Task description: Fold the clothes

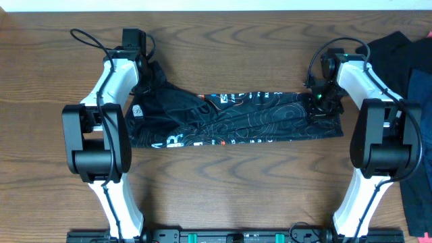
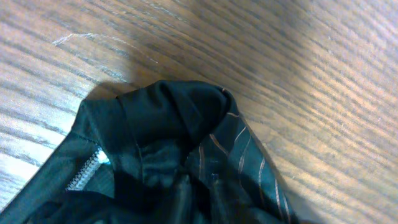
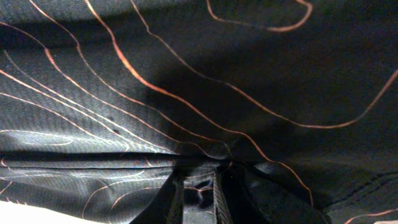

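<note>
The black contour-lined jersey (image 1: 256, 118) lies stretched in a band across the middle of the wooden table (image 1: 223, 189), with other dark garments (image 1: 415, 61) heaped at the right edge. Only the right wrist view shows the right gripper (image 1: 322, 101) part open on it, cloth puckering between the fingers (image 3: 177, 199). The left gripper (image 1: 144, 79) meets the bunched left end, and is closing on it.

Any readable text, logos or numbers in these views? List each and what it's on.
Overhead: white lettering along the upper and lower edges of the jersey, too small to read.
Left wrist: white patterned mark on the black fabric, no legible letters.
Right wrist: no text.
</note>
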Controlling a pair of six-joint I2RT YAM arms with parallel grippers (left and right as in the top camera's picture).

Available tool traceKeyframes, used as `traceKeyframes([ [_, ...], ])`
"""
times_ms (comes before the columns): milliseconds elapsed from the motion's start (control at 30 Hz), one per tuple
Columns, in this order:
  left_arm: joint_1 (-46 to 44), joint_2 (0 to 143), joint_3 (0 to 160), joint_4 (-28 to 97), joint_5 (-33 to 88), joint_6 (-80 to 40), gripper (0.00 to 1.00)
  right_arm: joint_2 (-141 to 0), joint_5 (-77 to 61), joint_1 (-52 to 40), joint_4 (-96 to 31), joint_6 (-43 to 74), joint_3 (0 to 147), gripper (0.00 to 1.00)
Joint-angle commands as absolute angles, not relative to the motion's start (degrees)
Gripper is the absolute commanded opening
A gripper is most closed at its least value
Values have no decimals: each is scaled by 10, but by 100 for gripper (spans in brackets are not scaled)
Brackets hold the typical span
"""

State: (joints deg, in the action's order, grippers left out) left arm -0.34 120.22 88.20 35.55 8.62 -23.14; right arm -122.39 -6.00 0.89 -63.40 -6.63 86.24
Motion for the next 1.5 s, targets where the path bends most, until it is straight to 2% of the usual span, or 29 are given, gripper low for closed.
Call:
traceKeyframes([
  [0, -4, 1206, 890, 365, 83, -230, 6, -1225, -62, 7, -635, -60, 852, 17],
  [267, 17, 1154, 890, 447, 83, -230, 6, -1225, -58, 8, -636, -60, 852, 18],
  [433, 29, 1093, 890, 486, 38, -231, 6, -1225, -58, 8, -640, -60, 852, 18],
  [633, 30, 1090, 871, 546, 20, -232, 6, -1225, -58, 8, -641, -60, 852, 19],
  [1033, 38, 1090, 752, 507, -62, -258, 6, -1225, -58, 8, -645, -61, 852, 19],
  [1067, 39, 1090, 752, 508, -72, -258, 7, -1225, -58, 8, -646, -60, 852, 19],
  [1133, 43, 1088, 754, 500, -76, -258, 29, -1225, -58, 8, -649, -61, 852, 20],
  [1167, 46, 1087, 758, 498, -76, -258, 37, -1225, -58, 8, -649, -61, 852, 20],
  [1200, 49, 1085, 764, 498, -76, -258, 40, -1225, -58, 8, -649, -61, 852, 20],
  [1333, 55, 1068, 798, 500, -57, -258, 43, -1225, -58, 8, -649, -60, 852, 22],
  [1400, 52, 1050, 806, 495, -10, -258, 43, -1225, -58, 8, -649, -60, 852, 22],
  [1467, 44, 1035, 806, 481, 39, -254, 32, -1225, -58, 8, -649, -60, 852, 23],
])
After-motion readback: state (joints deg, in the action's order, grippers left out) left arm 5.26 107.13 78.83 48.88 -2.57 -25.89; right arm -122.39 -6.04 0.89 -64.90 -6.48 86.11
